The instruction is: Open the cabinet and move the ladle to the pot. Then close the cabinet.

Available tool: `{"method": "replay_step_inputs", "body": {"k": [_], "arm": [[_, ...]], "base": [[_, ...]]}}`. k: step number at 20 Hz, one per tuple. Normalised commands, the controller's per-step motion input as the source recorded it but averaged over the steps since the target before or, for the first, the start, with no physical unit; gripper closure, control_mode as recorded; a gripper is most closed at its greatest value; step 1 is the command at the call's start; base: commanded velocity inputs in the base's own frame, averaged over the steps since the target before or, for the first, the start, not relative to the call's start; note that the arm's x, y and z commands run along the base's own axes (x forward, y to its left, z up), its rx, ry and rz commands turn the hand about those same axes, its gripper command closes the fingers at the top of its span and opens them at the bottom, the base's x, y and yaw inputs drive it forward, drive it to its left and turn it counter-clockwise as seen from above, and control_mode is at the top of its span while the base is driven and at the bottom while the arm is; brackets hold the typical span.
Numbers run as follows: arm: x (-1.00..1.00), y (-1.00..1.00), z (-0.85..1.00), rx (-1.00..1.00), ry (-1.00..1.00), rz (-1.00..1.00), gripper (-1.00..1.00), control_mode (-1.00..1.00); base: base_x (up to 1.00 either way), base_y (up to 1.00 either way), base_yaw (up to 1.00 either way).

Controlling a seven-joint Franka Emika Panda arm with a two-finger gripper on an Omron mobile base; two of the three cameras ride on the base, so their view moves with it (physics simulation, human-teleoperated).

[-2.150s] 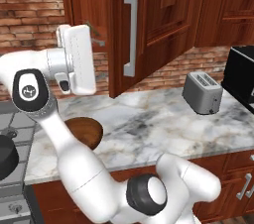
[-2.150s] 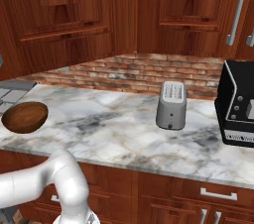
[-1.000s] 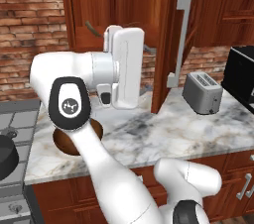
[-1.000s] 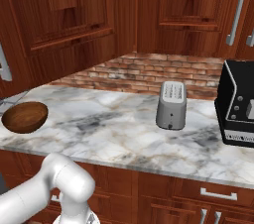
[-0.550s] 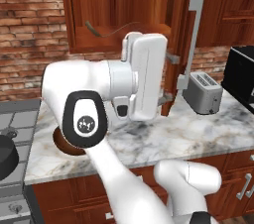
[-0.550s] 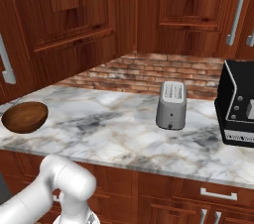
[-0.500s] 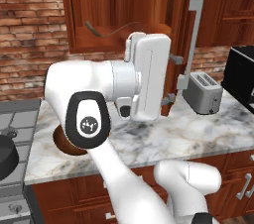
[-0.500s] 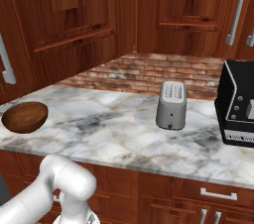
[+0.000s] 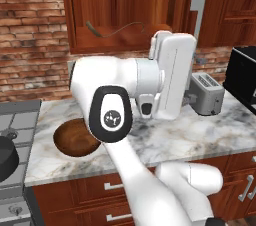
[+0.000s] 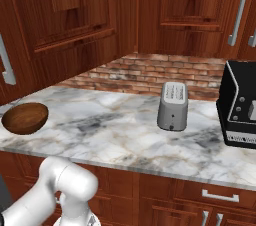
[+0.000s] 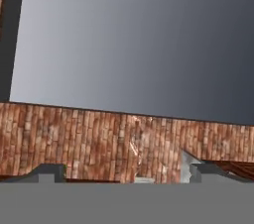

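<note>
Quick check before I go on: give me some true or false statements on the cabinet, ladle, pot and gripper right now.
1. The cabinet door is shut. False: it stands open, handle swung to the right.
2. The ladle lies on the shelf inside the cabinet. True.
3. The ladle is already in the pot. False: the pot sits on the stove without it.
4. The gripper holds nothing. True: its jaws are open.
5. The wooden bowl sits on the counter. True.

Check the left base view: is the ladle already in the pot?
No, the ladle lies on the open cabinet shelf, far from the pot.
</note>
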Motion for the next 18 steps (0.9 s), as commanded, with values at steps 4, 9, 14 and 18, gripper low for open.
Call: {"method": "replay_step_inputs", "body": {"k": [4, 9, 14, 18], "arm": [[0.56, -0.98, 0.0, 0.14, 0.19, -0.13, -1.0, -1.0], [0.75, -1.0, 0.0, 0.23, 0.41, -0.23, -1.0, -1.0], [0.19, -1.0, 0.1, 0.35, 0.37, -0.24, -1.0, -1.0], [0.1, -1.0, 0.17, 0.41, 0.38, -0.18, -1.0, -1.0]], "base": [[0.0, 0.0, 0.0], [0.0, 0.0, 0.0], [0.0, 0.0, 0.0], [0.0, 0.0, 0.0]]}}
